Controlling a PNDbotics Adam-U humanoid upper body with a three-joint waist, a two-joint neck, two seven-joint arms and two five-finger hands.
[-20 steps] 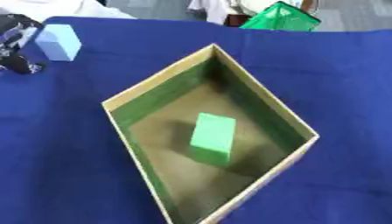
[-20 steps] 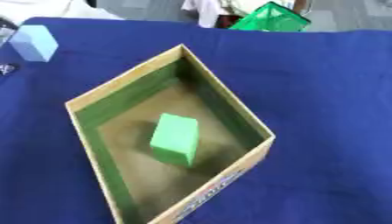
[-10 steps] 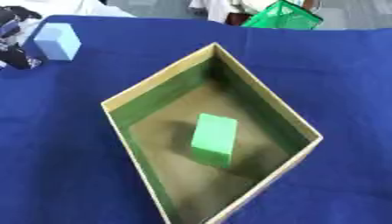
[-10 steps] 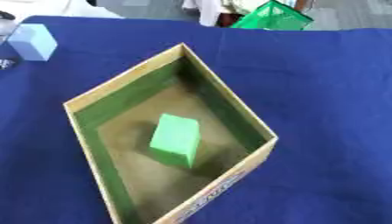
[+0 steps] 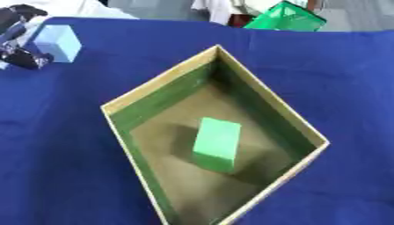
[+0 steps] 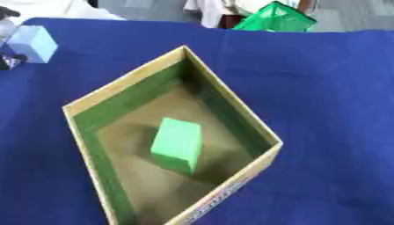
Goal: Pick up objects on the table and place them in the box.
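Cardboard box [image 5: 265, 118], green-lined, lay open mid-table on blue cloth [image 5: 338, 79], with green block [image 5: 216, 143] resting on its floor. Pale blue block [image 5: 58, 42] seen at far left, outside the box, black left hand [image 5: 19, 33] open beside it. Green mesh basket [image 5: 286, 17] beyond far edge.

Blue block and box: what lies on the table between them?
Nothing: between the blue block and the box lies only bare blue cloth, seen in the left eye view.
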